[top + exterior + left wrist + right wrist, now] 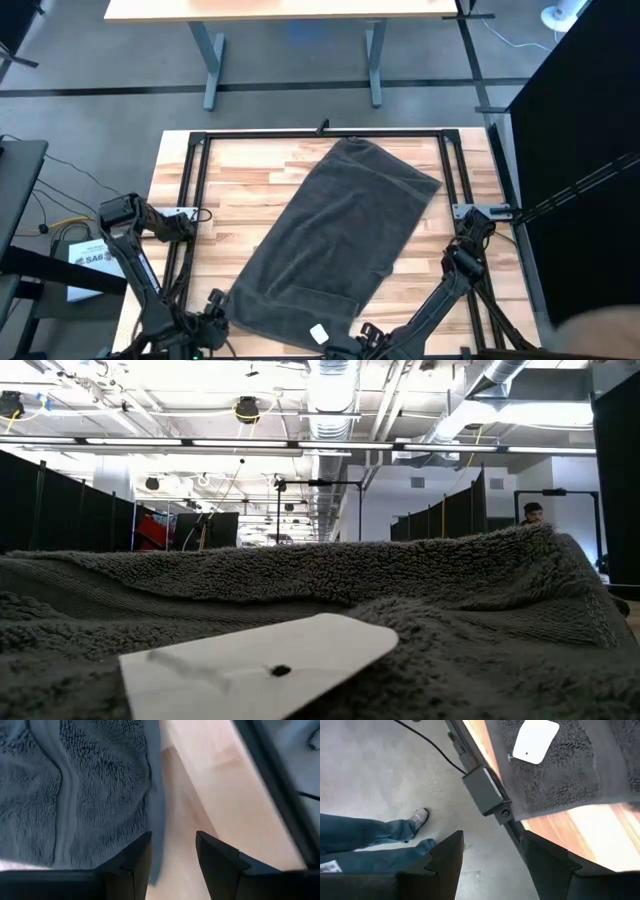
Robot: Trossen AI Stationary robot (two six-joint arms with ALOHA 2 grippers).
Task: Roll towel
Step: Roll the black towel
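The towel lies spread flat and slantwise across the middle of the wooden worktop, one end toward the far right, the other at the near edge, where its white tag sits. No rolled part shows anywhere, so the rolling looks not yet begun; all of it is left.

The left pincer hangs at the near left corner of the towel, fingers set narrowly apart and holding nothing, just above the hem and bare wood. The right pincer is at the near edge just right of the tag, its fingers partly open and empty, above the worktop's rim and floor, where a person's legs show.
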